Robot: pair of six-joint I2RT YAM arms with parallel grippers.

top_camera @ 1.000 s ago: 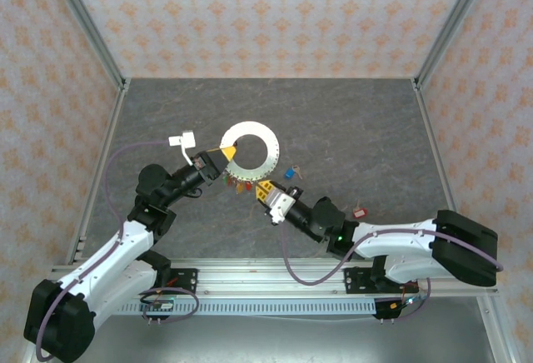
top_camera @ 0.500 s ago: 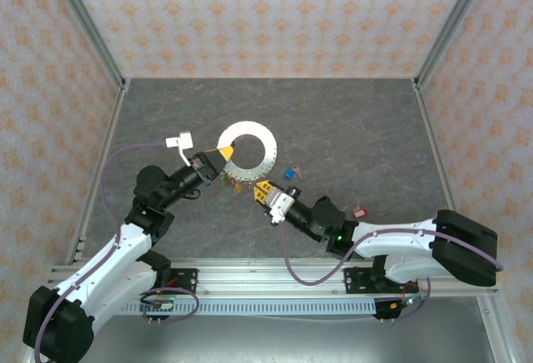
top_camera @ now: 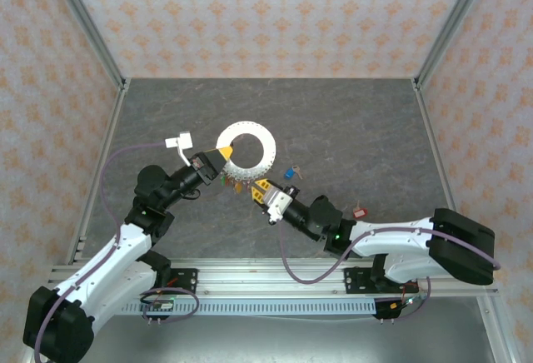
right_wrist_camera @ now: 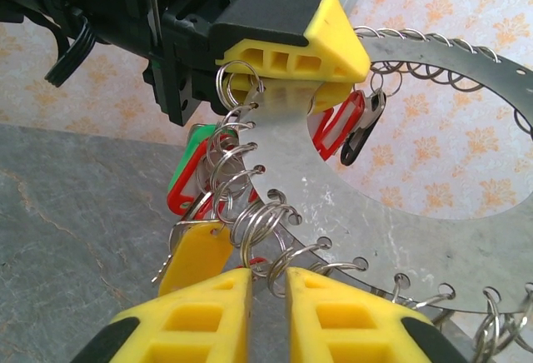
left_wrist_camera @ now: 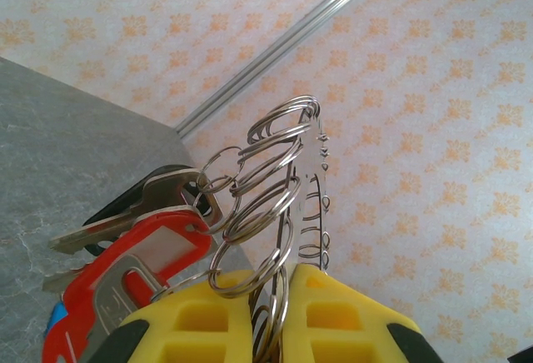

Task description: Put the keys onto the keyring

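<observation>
The keyring (top_camera: 266, 148) is a flat grey disc with a wide hole, held tilted above the table. My left gripper (top_camera: 226, 155) is shut on its near-left rim; in the left wrist view the plate (left_wrist_camera: 316, 188) runs edge-on between the yellow fingers (left_wrist_camera: 208, 313). Several keys (top_camera: 237, 184) hang on split rings under that rim, with a yellow tag (right_wrist_camera: 196, 255), a green and red tag (right_wrist_camera: 185, 181) and red tags (right_wrist_camera: 337, 126). My right gripper (right_wrist_camera: 268, 292) sits just below the rim (right_wrist_camera: 400, 180), jaws a narrow slit apart, a split ring (right_wrist_camera: 275, 242) at their tips.
A blue-tagged key (top_camera: 291, 173) lies on the grey table (top_camera: 375, 121) right of the ring. A red-tagged key (top_camera: 360, 212) lies near my right forearm. A white bracket is fixed to the left gripper. Metal frame posts edge the table.
The keyring and my left gripper have shifted slightly left in the top view. My right gripper has followed, closing in under the rim.
</observation>
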